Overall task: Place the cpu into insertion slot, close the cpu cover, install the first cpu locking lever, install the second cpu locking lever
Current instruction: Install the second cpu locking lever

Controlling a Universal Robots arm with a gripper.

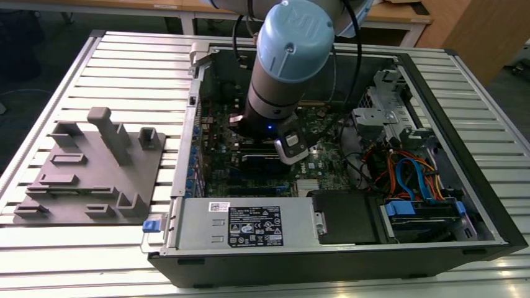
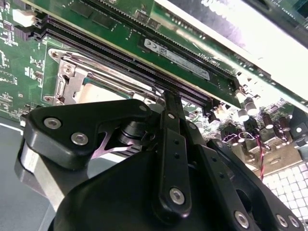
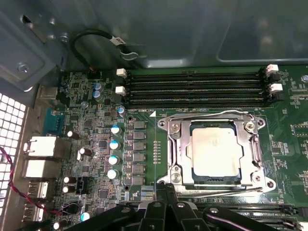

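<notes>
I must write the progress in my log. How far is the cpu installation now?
The cpu already sits in the insertion slot, and the cpu cover lies closed around it. In hand: the pincer hovers at the socket's edge, near a thin lever beside the frame. I cannot tell if either locking lever is latched, so both levers seem left.

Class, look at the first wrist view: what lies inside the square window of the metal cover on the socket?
The cpu lies there, its silvery top showing through the cpu cover. The cover frame hides the chip's edges, and the chip hides the socket under it.
</notes>
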